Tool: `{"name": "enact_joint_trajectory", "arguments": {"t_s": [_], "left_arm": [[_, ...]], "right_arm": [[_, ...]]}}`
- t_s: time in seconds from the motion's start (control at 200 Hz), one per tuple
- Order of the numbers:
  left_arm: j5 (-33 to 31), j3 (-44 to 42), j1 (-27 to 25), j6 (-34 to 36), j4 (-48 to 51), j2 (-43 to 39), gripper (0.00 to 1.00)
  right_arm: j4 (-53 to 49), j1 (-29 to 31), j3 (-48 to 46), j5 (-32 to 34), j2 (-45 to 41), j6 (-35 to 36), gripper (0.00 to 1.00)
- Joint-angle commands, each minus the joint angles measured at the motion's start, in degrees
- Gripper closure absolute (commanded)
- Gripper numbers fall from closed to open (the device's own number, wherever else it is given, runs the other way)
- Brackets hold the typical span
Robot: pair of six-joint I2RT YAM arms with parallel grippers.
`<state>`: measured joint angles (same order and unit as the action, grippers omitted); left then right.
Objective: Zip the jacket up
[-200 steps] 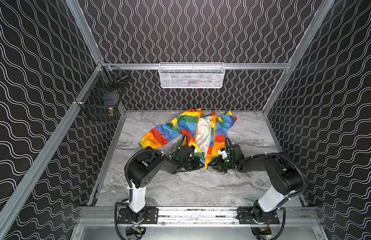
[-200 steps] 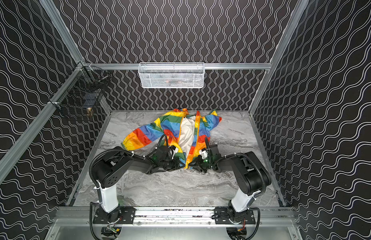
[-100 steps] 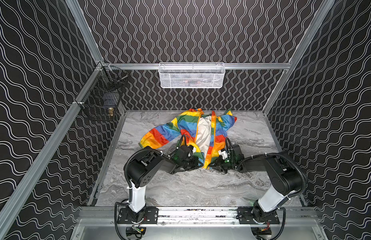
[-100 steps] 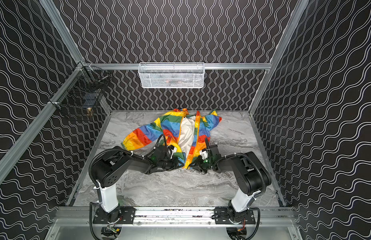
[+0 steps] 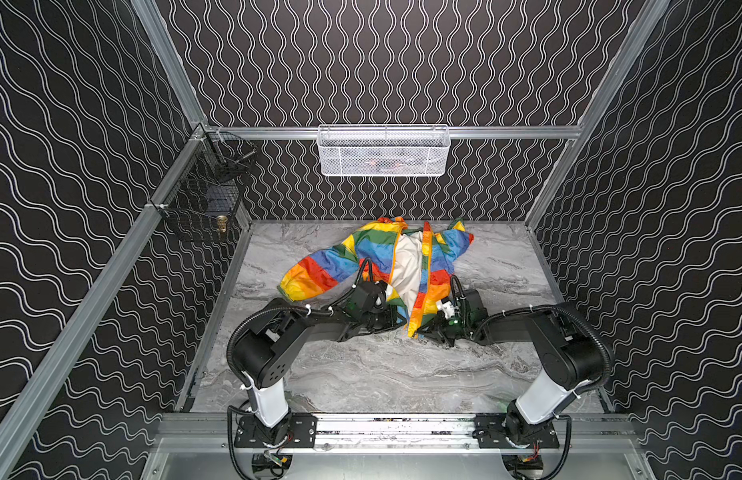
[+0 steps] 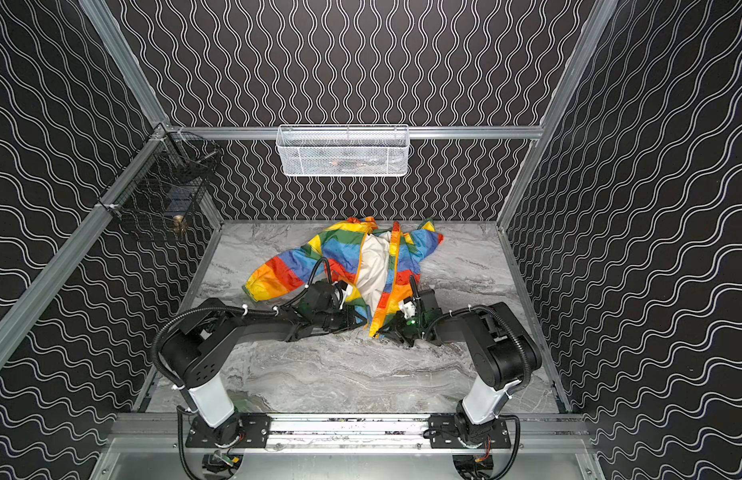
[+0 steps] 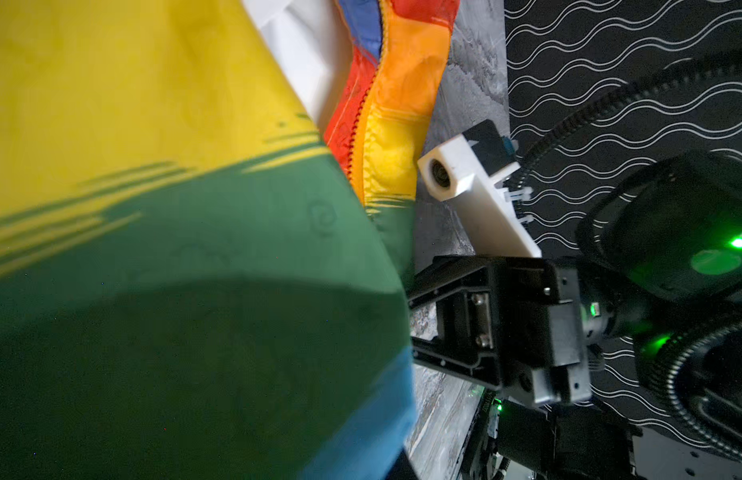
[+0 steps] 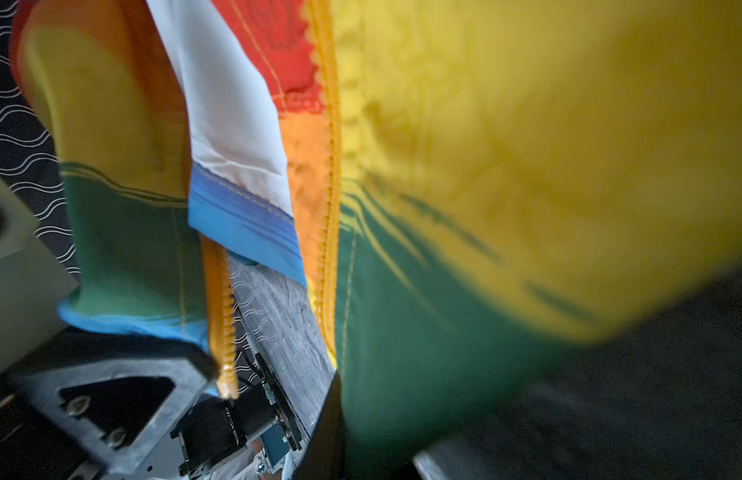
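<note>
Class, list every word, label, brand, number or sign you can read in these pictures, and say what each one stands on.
No text can be read in any view.
Faint round imprint on a green stripe of the jacket: too blurred to read.
No other lettering is legible.

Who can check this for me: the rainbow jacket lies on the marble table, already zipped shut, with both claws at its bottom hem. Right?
Not quite. The jacket is not zipped shut: its front lies open, white lining showing between the zipper edges, in both top views. It does lie on the marble table, left claw and right claw at its bottom hem.
</note>
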<state>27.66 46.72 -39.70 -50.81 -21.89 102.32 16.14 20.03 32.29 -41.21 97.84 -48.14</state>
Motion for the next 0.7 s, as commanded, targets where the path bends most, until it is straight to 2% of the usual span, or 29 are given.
{"name": "enact_joint_trajectory", "arguments": {"t_s": [0.0, 0.41, 0.696], "left_arm": [[0.5, 1.2, -0.2, 1.6, 1.6, 0.1, 1.0], [2.0, -0.2, -0.9, -2.2, -5.1, 4.6, 1.0], [3.5, 1.0, -1.6, -1.7, -5.0, 6.2, 1.0]], "right_arm": [[-3.7, 0.0, -0.1, 3.0, 0.1, 0.5, 0.87], [-1.7, 0.0, -0.5, 1.9, 1.4, -0.2, 0.87], [-1.5, 0.0, -0.8, 2.2, 1.1, -0.6, 0.87]]}}
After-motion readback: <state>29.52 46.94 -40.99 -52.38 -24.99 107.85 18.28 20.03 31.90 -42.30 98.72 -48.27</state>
